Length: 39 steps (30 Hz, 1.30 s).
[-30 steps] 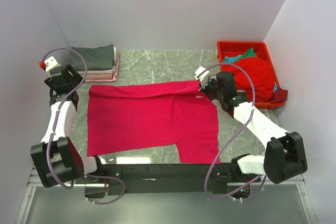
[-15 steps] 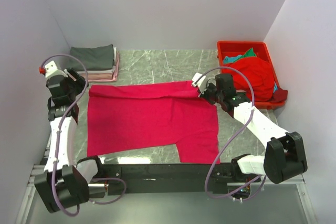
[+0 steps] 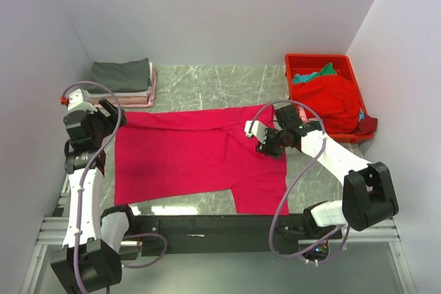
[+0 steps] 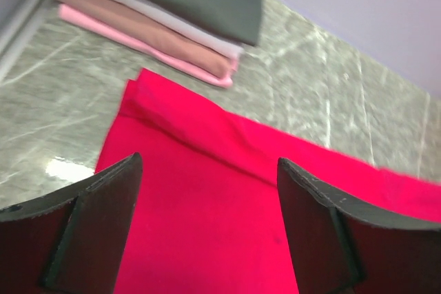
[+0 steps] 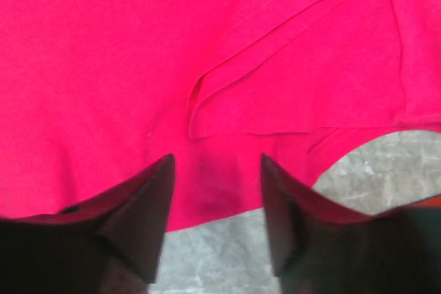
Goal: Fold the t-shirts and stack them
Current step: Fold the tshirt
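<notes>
Pink shirt (image 3: 193, 160) lies lengthwise left-to-right; right gripper (image 3: 260, 141), jaws apart and empty, hovers over its upper-right part; left gripper (image 3: 114, 116), likewise released, beside its upper-left corner.

We see a plain crimson-pink t-shirt (image 3: 200, 160) on a grey-green bench (image 3: 207, 84) veined in white like marble. At the bench's far left corner, a dark grey t-shirt (image 3: 122, 74) tops a white layer (image 4: 200, 34) and a pale pink layer (image 4: 138, 43). At the far right corner, a red bin (image 3: 298, 61) holds a red t-shirt (image 3: 334, 101) and a teal-green t-shirt (image 3: 315, 74). The left tool (image 4: 207, 163) and right tool (image 5: 217, 160) are black.
</notes>
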### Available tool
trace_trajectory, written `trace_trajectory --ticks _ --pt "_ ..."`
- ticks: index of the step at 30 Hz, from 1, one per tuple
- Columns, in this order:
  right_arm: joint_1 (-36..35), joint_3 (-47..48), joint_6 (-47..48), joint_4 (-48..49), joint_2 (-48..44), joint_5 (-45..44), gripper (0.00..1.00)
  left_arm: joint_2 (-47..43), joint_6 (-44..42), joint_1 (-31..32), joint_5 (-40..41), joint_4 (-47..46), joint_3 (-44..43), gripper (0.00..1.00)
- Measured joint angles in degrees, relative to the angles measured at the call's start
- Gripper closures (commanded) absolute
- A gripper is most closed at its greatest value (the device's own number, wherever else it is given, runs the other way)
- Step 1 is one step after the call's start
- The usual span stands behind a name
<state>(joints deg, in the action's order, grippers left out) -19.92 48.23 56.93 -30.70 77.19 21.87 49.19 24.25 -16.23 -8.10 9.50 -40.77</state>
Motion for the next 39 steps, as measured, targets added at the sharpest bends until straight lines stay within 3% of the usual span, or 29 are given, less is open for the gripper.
trace_trajectory --ticks 3,7,11,15,21,39 --pt "0.7 2.7 -1.3 -2.5 0.2 0.4 0.30 -1.9 -1.2 1.6 -1.8 1.2 0.2 0.16" --pt "2.7 11.1 -6.4 -3.5 2.7 3.1 0.34 -5.7 -3.2 5.3 -2.0 2.6 1.1 0.15" --pt "3.1 24.0 -15.7 -4.3 14.8 6.6 0.43 -8.3 -4.4 8.4 -2.1 3.1 1.2 0.15" --pt "3.1 31.6 -24.1 -5.3 28.4 8.2 0.43 -8.9 -5.1 9.1 -2.1 3.6 1.2 0.15" --pt "3.1 38.2 -31.9 -9.6 40.5 8.1 0.43 -9.1 -5.1 9.2 -2.2 3.8 1.2 0.15" --pt "2.9 43.4 -36.7 -12.2 45.6 11.6 0.50 -9.6 -5.1 9.3 -2.6 3.7 1.2 0.15"
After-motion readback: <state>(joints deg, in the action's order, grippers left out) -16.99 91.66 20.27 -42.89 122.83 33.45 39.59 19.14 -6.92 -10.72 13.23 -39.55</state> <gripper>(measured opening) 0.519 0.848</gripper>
